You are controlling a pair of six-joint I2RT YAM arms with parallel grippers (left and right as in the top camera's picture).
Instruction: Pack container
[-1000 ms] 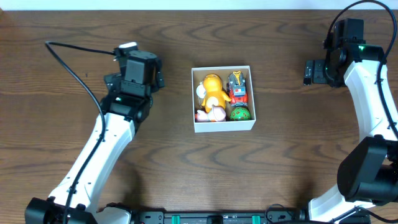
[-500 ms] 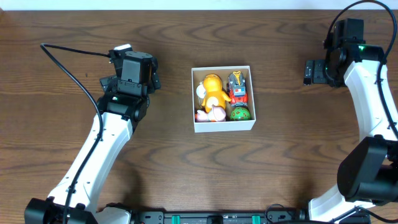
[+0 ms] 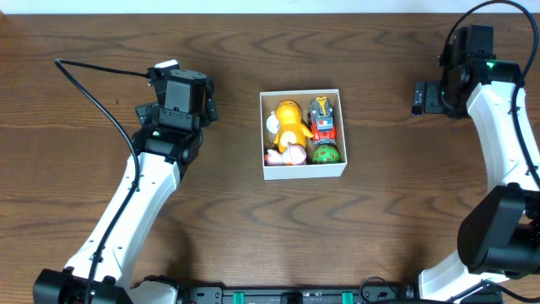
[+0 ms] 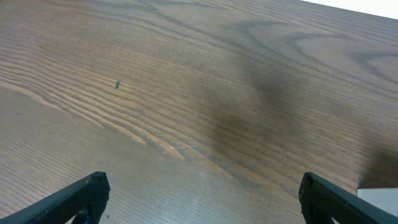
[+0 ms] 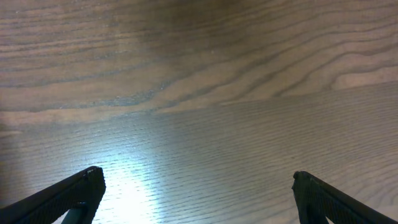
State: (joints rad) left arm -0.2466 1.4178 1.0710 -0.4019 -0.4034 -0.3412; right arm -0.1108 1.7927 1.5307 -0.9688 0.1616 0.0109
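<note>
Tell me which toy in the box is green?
The small round ball in the container's lower-right corner in the overhead view. The others are yellow, red and pink.

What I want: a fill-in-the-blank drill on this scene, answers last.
The ball next to the red truck is ____.
The container holding the orange toy has ____ outer walls.
The left pincer and right pincer are both ____, holding nothing.
Answers: green, white, open.

Left arm (image 3: 139, 198) and right arm (image 3: 506, 127): white tubular links, black joint housings. Black cable (image 3: 93, 80) loops from the left wrist; green indicator light (image 3: 488, 64) on the right. Left gripper (image 4: 199, 202) and right gripper (image 5: 198, 198): black fingertips (image 4: 84, 193).
</note>
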